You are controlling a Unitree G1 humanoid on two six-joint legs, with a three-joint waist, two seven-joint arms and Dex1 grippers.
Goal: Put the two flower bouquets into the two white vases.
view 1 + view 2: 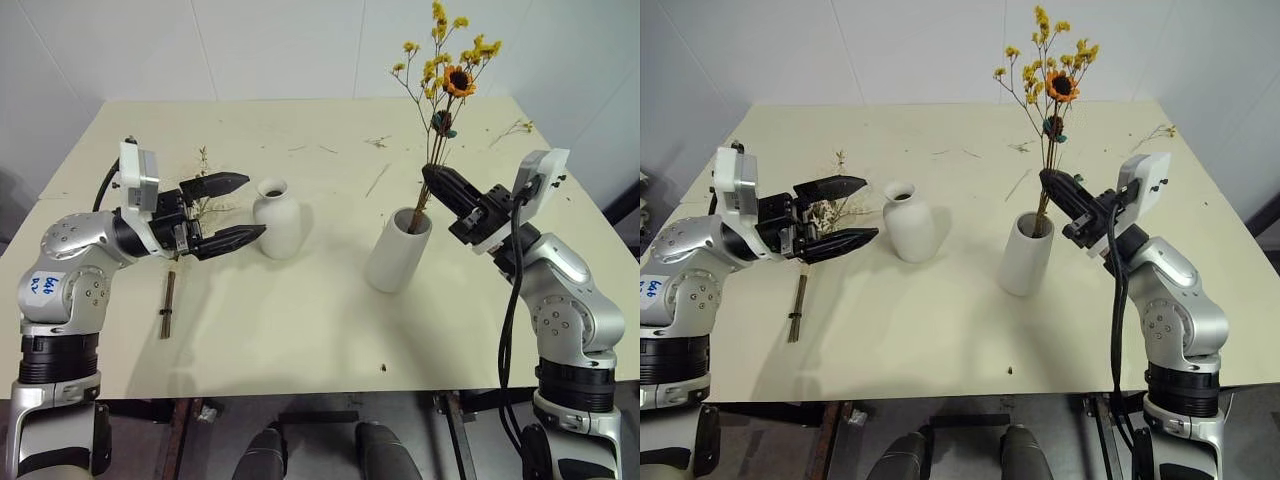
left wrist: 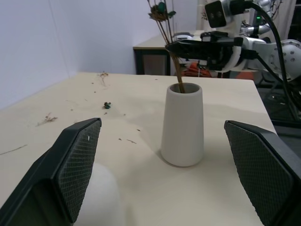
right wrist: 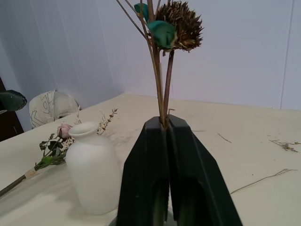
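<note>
- Yellow-blossom bouquet upright, stems down in the cylinder vase right of centre, pinched just above the rim by the right claw, fingers together on the stems.
- Pink rose bouquet flat on the tabletop, left of the bottle vase.
- Left claw spread wide, empty, just left of the bottle vase.
- Pale cream tabletop, strewn with dried twigs toward the far side; white walls behind.

Bottle vase left of cylinder vase; bouquet inside
</note>
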